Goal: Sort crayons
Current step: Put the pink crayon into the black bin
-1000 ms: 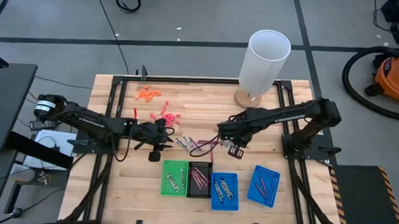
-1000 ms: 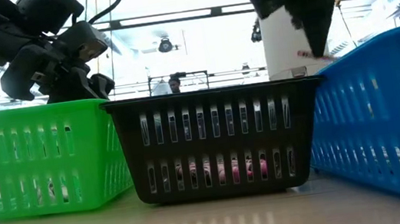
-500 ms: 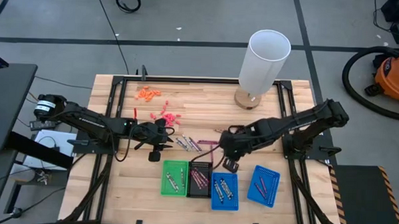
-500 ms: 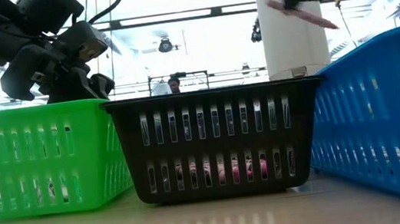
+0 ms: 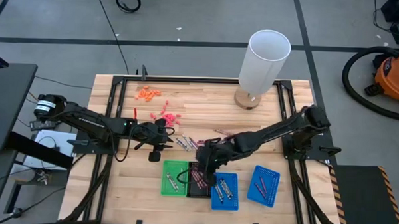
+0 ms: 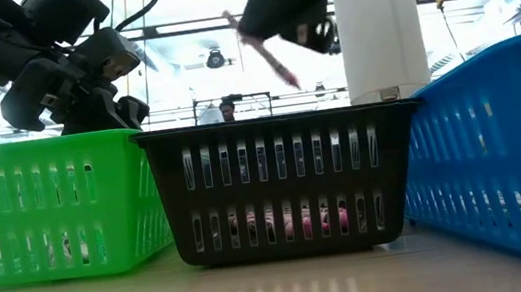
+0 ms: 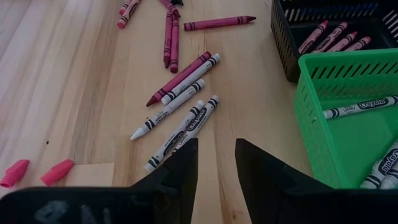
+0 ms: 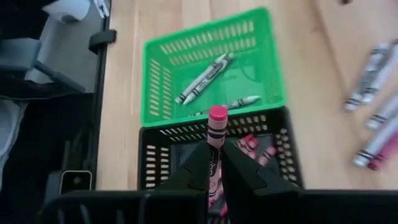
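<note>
Loose crayons, grey-silver, maroon and pinkish-red, lie flat on the wooden table (image 5: 192,143), and they also show in the left wrist view (image 7: 180,106). More crayons lie in the green tray (image 5: 174,177), the black tray (image 5: 198,180) and two blue trays (image 5: 225,191). My right gripper (image 8: 216,163) is above the black tray (image 8: 217,162), shut on a pinkish-red crayon (image 8: 216,134). My left gripper (image 7: 216,165) hovers open and empty over the table, between the loose crayons and the green tray (image 7: 348,124). My right gripper pinches the pinkish-red crayon between its two fingers (image 8: 198,165), and the crayon lies crosswise to them. Its flat end (image 8: 217,114) sticks out to one side of the fingers. In the low view the crayon (image 6: 269,56) slants down below the gripper, lifted clear above the black tray (image 6: 281,184).
A tall white cylinder (image 5: 262,61) stands at the far side of the table. Bright orange bits (image 5: 147,93) and coral-pink bits (image 5: 166,114) lie at the far left. A second blue tray (image 5: 263,185) sits at the near right. Black frame rails run along the table's sides.
My right gripper has carried the pinkish-red crayon from beside the loose pile toward the table's near edge and then left, ending over the black tray. It has turned on the way, and the crayon has stayed lifted clear.
</note>
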### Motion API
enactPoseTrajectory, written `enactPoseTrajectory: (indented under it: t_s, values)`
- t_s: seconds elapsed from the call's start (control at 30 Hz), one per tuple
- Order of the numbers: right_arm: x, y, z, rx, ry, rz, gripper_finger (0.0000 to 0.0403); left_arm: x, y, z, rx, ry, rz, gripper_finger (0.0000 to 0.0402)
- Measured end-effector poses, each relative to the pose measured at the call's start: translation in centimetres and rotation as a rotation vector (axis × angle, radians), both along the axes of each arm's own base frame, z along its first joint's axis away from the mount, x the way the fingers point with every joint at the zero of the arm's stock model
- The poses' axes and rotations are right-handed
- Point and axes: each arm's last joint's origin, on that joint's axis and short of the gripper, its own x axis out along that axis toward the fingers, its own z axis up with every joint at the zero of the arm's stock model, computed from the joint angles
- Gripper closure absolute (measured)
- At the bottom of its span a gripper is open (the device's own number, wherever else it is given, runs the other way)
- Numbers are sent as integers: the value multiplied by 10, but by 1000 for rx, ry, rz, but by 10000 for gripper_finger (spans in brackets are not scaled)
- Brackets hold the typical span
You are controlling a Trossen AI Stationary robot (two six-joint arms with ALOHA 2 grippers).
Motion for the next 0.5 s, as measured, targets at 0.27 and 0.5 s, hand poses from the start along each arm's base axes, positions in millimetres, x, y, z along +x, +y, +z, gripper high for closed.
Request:
enactPoseTrajectory:
  t_s: [0.27, 0.5]
  values:
    - [22, 7, -47, 58, 55, 48, 370, 0, 0, 0, 1, 6, -1, 285]
    - [27, 9, -66, 91, 92, 59, 369, -1, 0, -1, 2, 13, 0, 285]
